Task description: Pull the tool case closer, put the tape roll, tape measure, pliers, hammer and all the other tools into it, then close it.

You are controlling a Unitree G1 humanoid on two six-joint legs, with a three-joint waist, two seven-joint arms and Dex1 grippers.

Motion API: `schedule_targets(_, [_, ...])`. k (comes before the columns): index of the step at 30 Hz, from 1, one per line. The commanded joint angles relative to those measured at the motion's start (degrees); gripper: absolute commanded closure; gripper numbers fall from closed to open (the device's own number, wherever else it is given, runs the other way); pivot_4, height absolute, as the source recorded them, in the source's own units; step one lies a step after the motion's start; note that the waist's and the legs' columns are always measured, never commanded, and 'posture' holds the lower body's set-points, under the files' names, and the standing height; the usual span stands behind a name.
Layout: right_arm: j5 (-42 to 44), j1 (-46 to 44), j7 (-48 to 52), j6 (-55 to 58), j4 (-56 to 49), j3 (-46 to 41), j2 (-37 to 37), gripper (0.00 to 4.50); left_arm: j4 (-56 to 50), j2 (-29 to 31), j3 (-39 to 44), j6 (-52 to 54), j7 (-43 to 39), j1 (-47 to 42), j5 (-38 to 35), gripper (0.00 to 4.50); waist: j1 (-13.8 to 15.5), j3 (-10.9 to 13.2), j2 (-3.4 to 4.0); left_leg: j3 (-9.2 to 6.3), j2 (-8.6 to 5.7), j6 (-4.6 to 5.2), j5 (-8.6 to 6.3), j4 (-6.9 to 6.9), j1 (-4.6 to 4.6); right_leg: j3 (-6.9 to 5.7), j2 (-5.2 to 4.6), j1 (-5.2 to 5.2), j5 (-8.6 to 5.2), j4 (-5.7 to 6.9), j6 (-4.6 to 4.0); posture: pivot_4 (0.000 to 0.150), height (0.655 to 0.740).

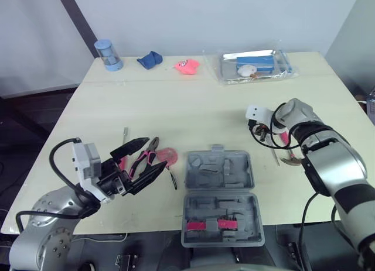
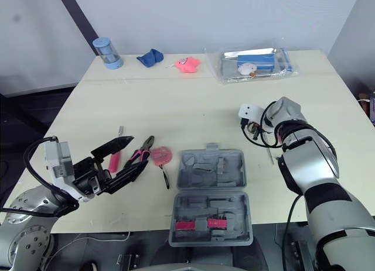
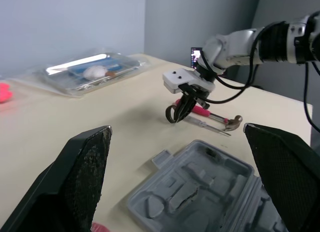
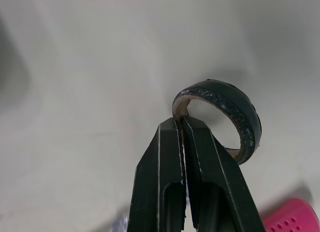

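Right of the tool case, the right gripper had jaws clamped on the tape roll. Left of it, the left gripper had jaws wide apart.

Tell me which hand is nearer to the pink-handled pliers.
Left. The left hand hovers open beside the pliers; the right hand is beyond the open grey plastic tool case, pinching the black tape roll.

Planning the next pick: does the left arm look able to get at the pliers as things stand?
Probably yes. The left gripper is open and empty, raised near the pliers, which lie bare on the table with nothing on top.
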Motion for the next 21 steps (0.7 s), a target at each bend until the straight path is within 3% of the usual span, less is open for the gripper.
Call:
schedule_targets(1, [-1.08, -2.43, 6.63, -2.9, -2.06, 1.4, -2.44, 4.48, -0.59, 0.92, -0.09, -0.2, -2.05, -0.44, -1.08, 0.0, 0.0, 0.0, 0.0, 0.01, 0.0, 0.0, 0.0, 0.0, 0.0, 0.0, 0.0, 0.0, 0.0, 0.0, 0.0, 0.15, 0.74])
schedule_targets(8, [-1.57, -2.42, 13.81, -5.38, -4.25, 2.53, -4.68, 4.48, 0.42, 2.0, -0.61, 0.32, -4.84, -1.15, -0.91, 0.0, -0.09, 0.01, 0.02, 0.0, 0.0, 0.0, 0.0, -0.01, 0.01, 0.0, 0.0, 0.0, 0.0, 0.0, 0.0, 0.15, 0.74])
schedule_targets(12, [-1.05, 0.15, 23.29, -6.6, -10.12, 3.55, -8.39, 4.48, 0.92, 4.23, -2.35, 0.91, -8.7, -1.47, -0.45, 0.0, 0.19, 0.05, 0.08, 0.0, 0.0, -0.01, 0.0, 0.0, -0.02, 0.0, -0.01, -0.02, 0.0, 0.0, 0.0, 0.15, 0.74])
schedule_targets(16, [0.16, 5.82, 28.54, -4.68, -21.56, 3.57, -12.73, 4.48, 1.25, 6.12, -3.52, 1.17, -11.32, -1.45, 0.63, 0.0, 0.41, 0.05, 0.08, -0.01, 0.0, 0.0, 0.0, -0.01, -0.02, -0.01, -0.01, -0.01, 0.0, -0.04, 0.0, 0.15, 0.74])
schedule_targets(21, [7.31, 18.44, 31.09, 4.73, -45.56, 5.99, -21.84, 4.48, 1.46, 7.96, -4.82, 0.84, -14.28, -0.75, 2.21, 0.0, 0.41, 0.15, 0.21, 0.02, 0.01, 0.0, 0.0, -0.02, -0.02, 0.01, -0.01, -0.01, 0.0, -0.03, 0.0, 0.15, 0.74])
